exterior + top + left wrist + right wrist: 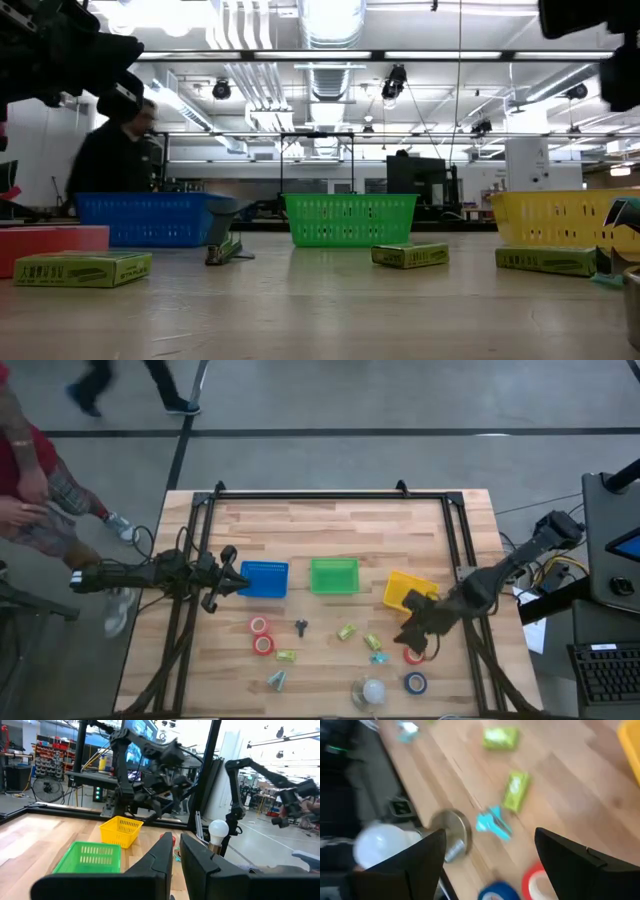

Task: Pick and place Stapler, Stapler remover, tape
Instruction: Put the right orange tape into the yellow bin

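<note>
tape rolls: four, three red (259, 625), one blue (415, 682)
baskets: three (334, 576)
green boxes: three (347, 631)

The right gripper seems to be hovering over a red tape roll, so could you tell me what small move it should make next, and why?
Probably lower the right gripper straight down over the red tape roll. Its jaws stand open, nothing is between them, and the roll lies on the table just below, beside the blue tape roll. The left gripper waits near the blue basket.
</note>
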Motion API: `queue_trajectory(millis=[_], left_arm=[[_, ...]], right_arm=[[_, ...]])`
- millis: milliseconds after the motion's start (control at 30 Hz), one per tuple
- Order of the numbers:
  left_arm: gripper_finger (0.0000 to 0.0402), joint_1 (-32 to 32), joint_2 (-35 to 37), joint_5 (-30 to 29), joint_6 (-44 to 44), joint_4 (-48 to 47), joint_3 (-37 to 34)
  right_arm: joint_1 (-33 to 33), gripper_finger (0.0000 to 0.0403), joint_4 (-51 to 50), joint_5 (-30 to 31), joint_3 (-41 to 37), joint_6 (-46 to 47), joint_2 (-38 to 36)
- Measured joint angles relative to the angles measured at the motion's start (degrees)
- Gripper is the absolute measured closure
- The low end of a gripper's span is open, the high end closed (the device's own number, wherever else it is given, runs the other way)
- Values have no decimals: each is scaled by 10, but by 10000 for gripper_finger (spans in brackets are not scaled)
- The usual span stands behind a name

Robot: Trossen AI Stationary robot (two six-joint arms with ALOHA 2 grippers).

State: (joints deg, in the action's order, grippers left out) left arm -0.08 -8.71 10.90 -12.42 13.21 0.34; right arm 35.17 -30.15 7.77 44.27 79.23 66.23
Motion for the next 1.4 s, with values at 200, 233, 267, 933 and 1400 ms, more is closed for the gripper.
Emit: queue_trajectory(millis=[200,233,267,933,1400], left_arm=[[360,0,0,0,0,0,0],[360,0,0,0,0,0,0],[360,0,0,0,0,0,0],[360,0,0,0,0,-1,0],[360,0,0,0,0,-1,0]], right_arm=[[38,92,-102,-27,102,60,107],[41,91,-120,-32,116,62,125],[45,89,-138,-36,128,63,141],[53,35,-254,-143,172,59,294],[53,35,-159,-135,109,60,291]])
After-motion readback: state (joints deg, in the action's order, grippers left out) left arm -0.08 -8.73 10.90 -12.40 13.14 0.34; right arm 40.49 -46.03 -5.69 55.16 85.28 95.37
